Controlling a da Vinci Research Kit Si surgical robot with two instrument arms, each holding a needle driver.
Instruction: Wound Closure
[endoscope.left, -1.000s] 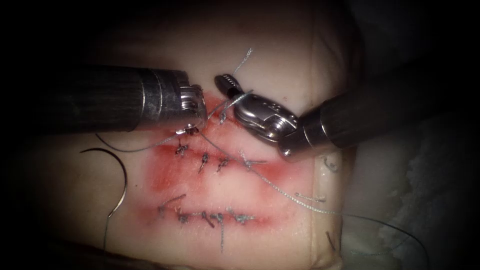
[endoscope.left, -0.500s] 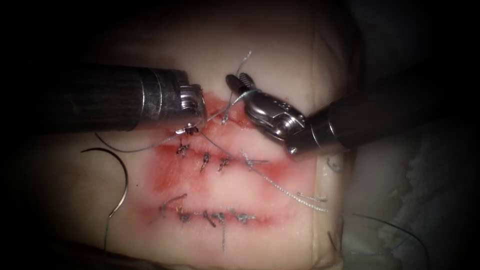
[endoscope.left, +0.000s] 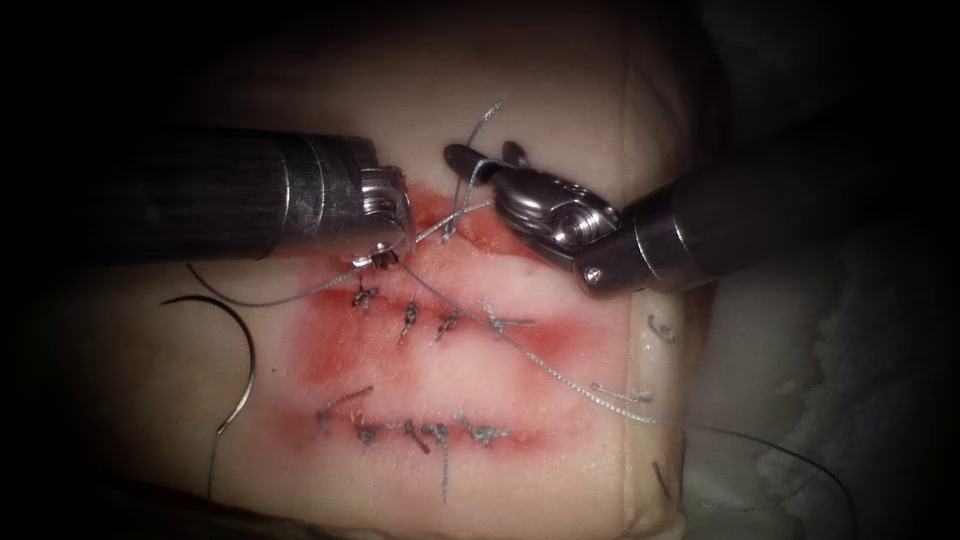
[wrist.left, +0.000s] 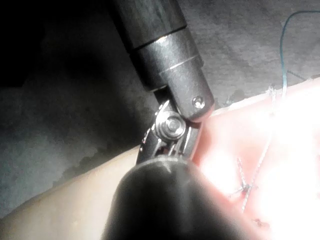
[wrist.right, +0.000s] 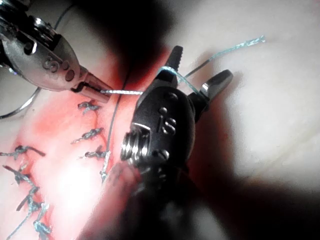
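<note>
My left tool comes in from the left, its jaws shut on the thread beside a dark knot at the left end of the upper cut. The right tool stands open just above that cut, and the thread's tail runs up between its jaws. In the right wrist view those open jaws straddle the thread, and the left tool pinches the taut strand. The curved needle lies free on the tissue, far left of the cuts, held by neither tool.
Two rows of knotted stitches cross the tissue below, in red fluid. A long strand runs down right to the tissue's edge. Cut thread ends stick up. The right tool's shaft faces the left wrist view.
The right tool's jaws, shut at the thread a second ago, have opened. That tool has shifted slightly right and up. My left tool and the needle have stayed put.
</note>
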